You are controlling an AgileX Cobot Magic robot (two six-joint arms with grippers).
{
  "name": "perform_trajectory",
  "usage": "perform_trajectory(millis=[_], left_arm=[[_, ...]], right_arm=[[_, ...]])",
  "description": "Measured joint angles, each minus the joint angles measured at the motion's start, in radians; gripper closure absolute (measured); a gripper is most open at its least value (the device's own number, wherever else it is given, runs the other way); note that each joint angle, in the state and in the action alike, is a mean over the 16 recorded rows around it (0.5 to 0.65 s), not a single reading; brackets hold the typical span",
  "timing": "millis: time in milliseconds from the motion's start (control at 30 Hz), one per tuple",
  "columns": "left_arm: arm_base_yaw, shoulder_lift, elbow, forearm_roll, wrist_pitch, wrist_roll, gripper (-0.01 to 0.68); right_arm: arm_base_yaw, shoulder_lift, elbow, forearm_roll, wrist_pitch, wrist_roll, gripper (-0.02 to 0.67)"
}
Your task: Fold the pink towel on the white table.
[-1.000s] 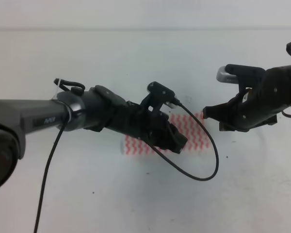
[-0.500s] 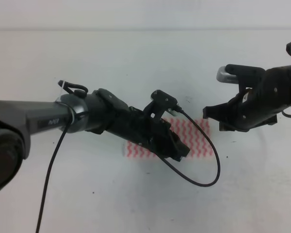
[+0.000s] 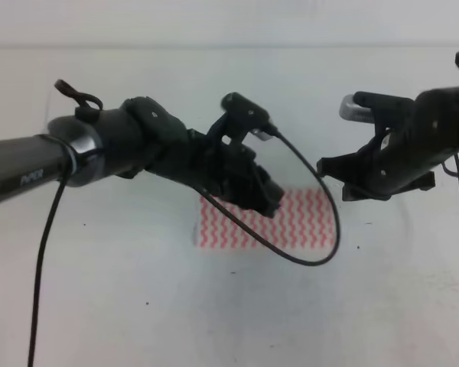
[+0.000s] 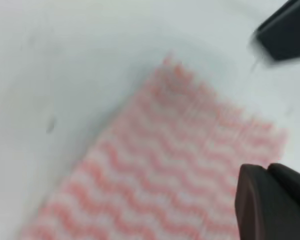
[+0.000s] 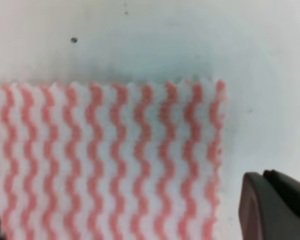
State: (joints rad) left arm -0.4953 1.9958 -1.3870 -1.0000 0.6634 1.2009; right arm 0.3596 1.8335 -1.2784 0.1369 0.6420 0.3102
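Pink towel (image 3: 291, 222) flat, partly hidden by left end effector (image 3: 262, 195)

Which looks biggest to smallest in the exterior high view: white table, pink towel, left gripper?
1. white table
2. pink towel, partly hidden
3. left gripper, though nearer the camera, so unsure against the towel

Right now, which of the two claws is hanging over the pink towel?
The left claw: it hangs over the upper left part of the pink towel. The right claw sits off the towel's upper right corner, above bare white table.
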Motion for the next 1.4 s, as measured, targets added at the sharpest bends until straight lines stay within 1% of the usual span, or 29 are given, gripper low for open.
perform_trajectory(millis=[100, 200, 400, 533, 667, 733, 1000, 1233, 1400], left_arm=[[0.024, -0.012, 0.001, 0.052, 0.004, -0.058, 0.678], [0.051, -0.013, 0.002, 0.092, 0.019, -0.108, 0.678], [0.097, 0.0, 0.003, 0.124, 0.047, -0.145, 0.678], [0.111, 0.015, 0.003, 0.127, 0.057, -0.147, 0.678], [0.116, 0.032, 0.003, 0.13, 0.058, -0.147, 0.678], [0.117, 0.04, 0.003, 0.131, 0.058, -0.147, 0.678], [0.135, 0.055, 0.003, 0.13, 0.056, -0.147, 0.678], [0.159, 0.058, 0.002, 0.123, 0.071, -0.141, 0.678], [0.171, 0.058, 0.002, 0.089, 0.095, -0.114, 0.678]], right_arm=[[0.0, 0.0, -0.025, 0.01, 0.048, 0.0, 0.648], [0.0, 0.002, -0.049, 0.02, 0.096, 0.0, 0.61], [0.0, 0.011, -0.075, 0.042, 0.155, -0.001, 0.487], [0.0, 0.019, -0.078, 0.063, 0.16, -0.01, 0.408], [0.001, 0.027, -0.078, 0.085, 0.152, -0.022, 0.354], [0.001, 0.033, -0.08, 0.094, 0.147, -0.029, 0.342], [0.01, 0.066, -0.099, 0.125, 0.133, -0.05, 0.347], [0.019, 0.096, -0.121, 0.12, 0.138, -0.051, 0.349], [0.023, 0.112, -0.13, 0.111, 0.138, -0.051, 0.349]])
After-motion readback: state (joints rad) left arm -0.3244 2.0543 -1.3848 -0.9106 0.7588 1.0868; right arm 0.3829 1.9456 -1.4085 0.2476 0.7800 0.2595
